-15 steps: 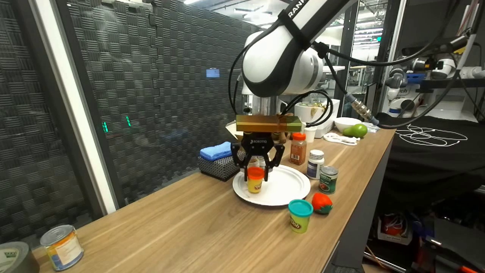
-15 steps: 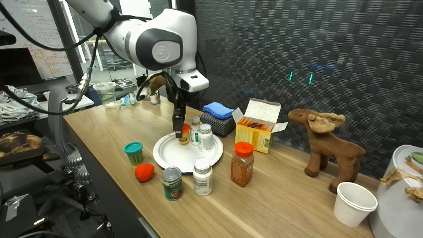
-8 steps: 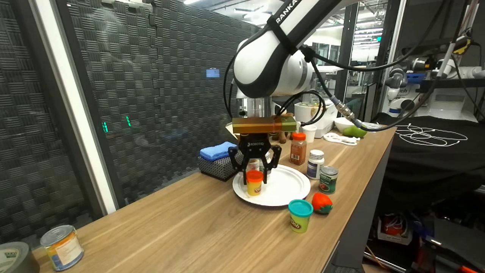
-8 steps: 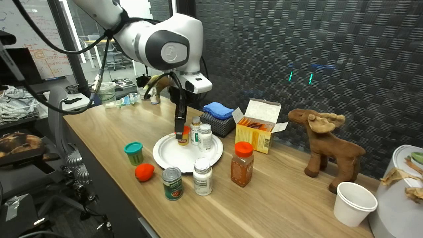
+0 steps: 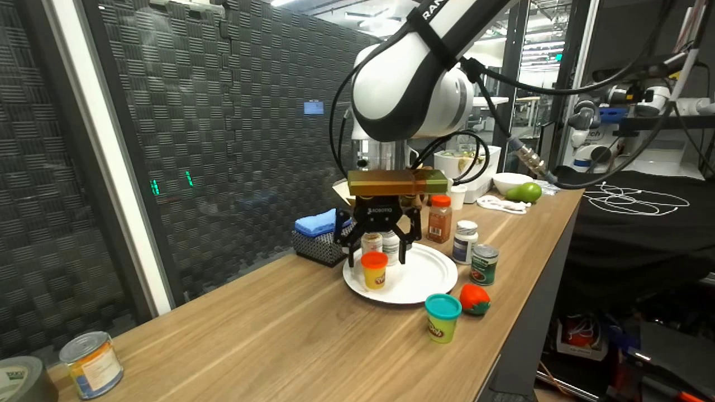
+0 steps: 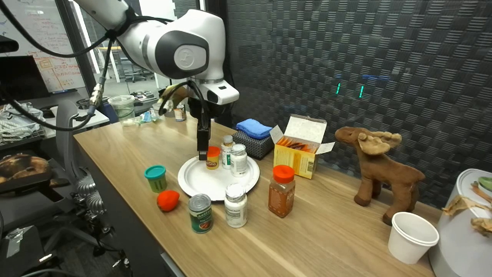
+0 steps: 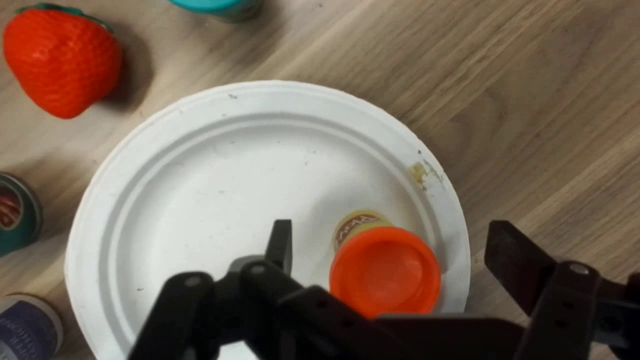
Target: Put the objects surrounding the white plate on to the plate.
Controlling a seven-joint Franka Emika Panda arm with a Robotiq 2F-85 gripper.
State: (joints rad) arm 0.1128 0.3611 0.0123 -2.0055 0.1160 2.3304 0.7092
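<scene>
My gripper (image 7: pixel 390 235) is open above the white plate (image 7: pixel 270 100), its fingers apart on either side of a yellow tub with an orange-red lid (image 7: pixel 385 272). That tub stands upright on the plate, near its rim. Behind it, also on the plate, are a white bottle (image 6: pixel 239 161) and a slimmer bottle with a grey cap (image 6: pixel 227 154). Around the plate on the table are a teal-lidded tub (image 6: pixel 156 179), a red strawberry (image 6: pixel 168 200), a green can (image 6: pixel 200 214), a white pill bottle (image 6: pixel 236 207) and a red-capped orange bottle (image 6: pixel 281 194).
Behind the plate sit a dark mesh box with a blue cloth (image 6: pixel 253 128), an open yellow carton (image 6: pixel 298 154) and a plush moose (image 6: pixel 384 173). White cups (image 6: pixel 411 236) stand farther along. At the opposite end are a can (image 5: pixel 92 364) and a tape roll (image 5: pixel 25 379).
The yellow tub has come down slightly onto the plate. The jaws have spread from it to a wide opening, and the gripper has risen a little and shifted.
</scene>
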